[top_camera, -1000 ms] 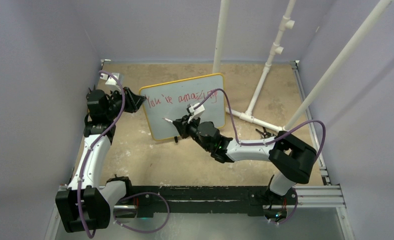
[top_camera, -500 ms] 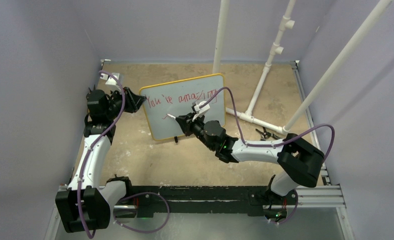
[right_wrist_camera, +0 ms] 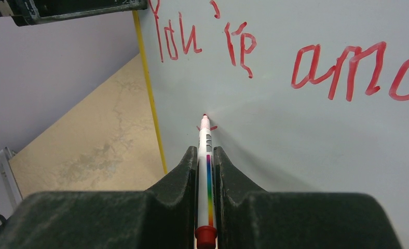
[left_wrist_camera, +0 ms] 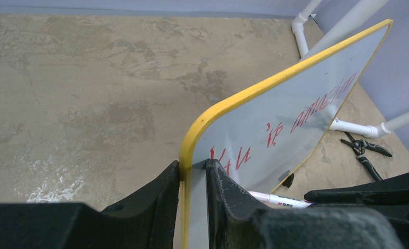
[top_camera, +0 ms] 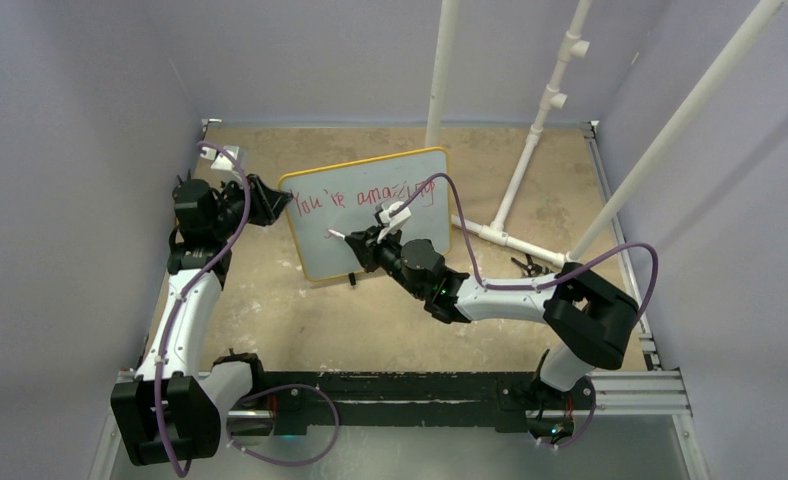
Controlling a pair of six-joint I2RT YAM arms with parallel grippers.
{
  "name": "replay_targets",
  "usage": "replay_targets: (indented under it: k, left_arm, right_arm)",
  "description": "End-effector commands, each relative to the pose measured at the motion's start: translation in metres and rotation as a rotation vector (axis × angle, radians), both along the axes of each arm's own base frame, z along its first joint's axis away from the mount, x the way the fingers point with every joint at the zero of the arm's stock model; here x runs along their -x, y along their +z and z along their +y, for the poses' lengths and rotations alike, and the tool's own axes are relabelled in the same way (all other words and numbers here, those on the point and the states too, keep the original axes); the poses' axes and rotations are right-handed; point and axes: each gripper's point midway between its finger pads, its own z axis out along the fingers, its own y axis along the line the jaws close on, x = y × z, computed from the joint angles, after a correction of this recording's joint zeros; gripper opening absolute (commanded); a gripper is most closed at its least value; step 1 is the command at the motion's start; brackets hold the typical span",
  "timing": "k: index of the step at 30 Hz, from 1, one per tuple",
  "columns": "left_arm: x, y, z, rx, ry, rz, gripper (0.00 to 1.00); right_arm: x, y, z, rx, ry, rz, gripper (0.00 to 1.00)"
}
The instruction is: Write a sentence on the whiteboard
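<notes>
Broadly, the scene is carried by the tabletop (top_camera: 300,320), and the whiteboard (top_camera: 315,250) is stood nearly upright on its small feet toward the far left of it, its long axis running left to right and its written face turned to the near edge. The board's left yellow edge is pinched between the narrowly set fingers of the left gripper (left_wrist_camera: 192,168), so the board is steadied from that side. The right gripper (right_wrist_camera: 206,153) is held in front of the face, its fingers closed tight on a marker (right_wrist_camera: 206,176) that is pointed straight out from them at the board. One line of red writing (right_wrist_camera: 342,65) is seen along the top. The marker's tip (right_wrist_camera: 205,118) is pressed to the board below the first word, near the left edge, beside a short red mark. Bare white surface lies to the right of the tip, so a second line is judged to be begun there, and the stroke is best carried downward across the short red mark by the right arm.
</notes>
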Motion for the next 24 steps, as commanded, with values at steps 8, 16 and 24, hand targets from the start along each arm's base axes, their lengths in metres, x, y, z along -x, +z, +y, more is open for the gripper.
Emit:
replay_targets:
  k: [8, 16, 24]
  left_arm:
    - [0.001, 0.009, -0.001, -0.002, -0.011, -0.038, 0.24]
    - [0.001, 0.008, -0.001, -0.003, -0.010, -0.037, 0.23]
    - [0.001, 0.008, -0.002, 0.000, -0.012, -0.036, 0.23]
  right_arm:
    - [-0.012, 0.004, -0.005, -0.007, -0.041, -0.018, 0.00]
    - [-0.005, -0.023, -0.015, 0.020, -0.045, 0.029, 0.00]
    - [-0.004, -0.033, -0.020, 0.043, -0.054, 0.056, 0.00]
